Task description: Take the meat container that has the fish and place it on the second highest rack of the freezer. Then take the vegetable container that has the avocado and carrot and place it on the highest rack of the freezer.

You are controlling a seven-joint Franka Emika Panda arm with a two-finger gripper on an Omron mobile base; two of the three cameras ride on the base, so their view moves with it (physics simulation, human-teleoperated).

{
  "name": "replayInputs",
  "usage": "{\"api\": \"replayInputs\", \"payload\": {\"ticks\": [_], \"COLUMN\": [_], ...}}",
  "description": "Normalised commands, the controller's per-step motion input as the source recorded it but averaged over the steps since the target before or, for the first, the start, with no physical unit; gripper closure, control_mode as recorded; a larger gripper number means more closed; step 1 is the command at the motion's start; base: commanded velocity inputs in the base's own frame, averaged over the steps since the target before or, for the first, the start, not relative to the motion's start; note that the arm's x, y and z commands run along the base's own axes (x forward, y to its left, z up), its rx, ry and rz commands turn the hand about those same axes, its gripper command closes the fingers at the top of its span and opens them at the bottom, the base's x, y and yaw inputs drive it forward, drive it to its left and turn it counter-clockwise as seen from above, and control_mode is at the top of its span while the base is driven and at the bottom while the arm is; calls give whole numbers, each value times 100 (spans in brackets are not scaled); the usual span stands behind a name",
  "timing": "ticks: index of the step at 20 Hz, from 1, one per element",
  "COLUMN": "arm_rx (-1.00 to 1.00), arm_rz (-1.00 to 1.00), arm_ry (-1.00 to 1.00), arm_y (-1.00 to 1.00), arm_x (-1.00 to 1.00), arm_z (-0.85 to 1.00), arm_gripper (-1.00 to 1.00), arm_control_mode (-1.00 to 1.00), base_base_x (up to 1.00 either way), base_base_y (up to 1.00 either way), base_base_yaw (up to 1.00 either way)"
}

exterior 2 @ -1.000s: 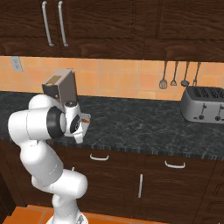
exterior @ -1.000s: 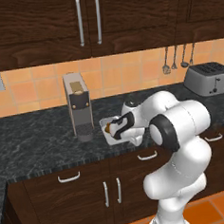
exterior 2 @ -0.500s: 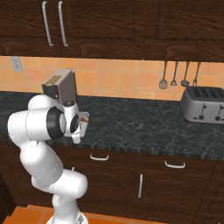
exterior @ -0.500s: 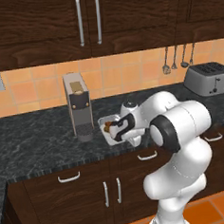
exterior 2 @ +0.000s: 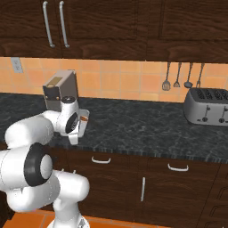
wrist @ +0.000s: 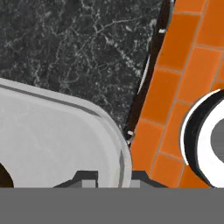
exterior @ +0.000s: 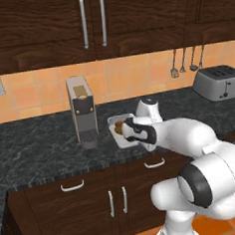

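Note:
A white tray, the vegetable container (exterior: pixel 121 129) (exterior 2: pixel 83 121) (wrist: pixel 52 140), lies on the black counter near its front edge. A brownish lump, the avocado (exterior: pixel 119 127) (wrist: pixel 2 173), sits in it with a touch of orange beside it. My gripper (exterior: pixel 127 133) (exterior 2: pixel 78 128) (wrist: pixel 115 178) is shut on the tray's near rim. In the hand view the rim runs between the two dark fingertips (wrist: pixel 86 177). The meat container, the fish and the freezer are out of view.
A grey coffee machine (exterior: pixel 82 110) (exterior 2: pixel 60 91) stands just left of the tray. A toaster (exterior: pixel 219 81) (exterior 2: pixel 207 107) is far right, with utensils (exterior: pixel 185 61) hanging above it. Dark cabinets close in overhead. The orange floor (wrist: pixel 175 87) shows beyond the counter edge.
The jaws went from open to shut on the tray's rim. The tray has barely shifted, but the arm has bent lower.

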Motion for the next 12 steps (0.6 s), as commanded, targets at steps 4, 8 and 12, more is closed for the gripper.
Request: {"api": "replayInputs", "payload": {"ticks": [4, 8, 12], "arm_rx": [11, 3, -1], "arm_rz": [0, 0, 0], "arm_ry": [6, 10, 3], "arm_y": [-16, -36, -33], "arm_x": [-88, -100, -100], "arm_z": [100, 100, 100], "arm_gripper": [100, 100, 100], "arm_control_mode": [-100, -100, -100], "base_base_x": [0, 0, 0], "base_base_y": [0, 0, 0], "base_base_yaw": [0, 0, 0]}}
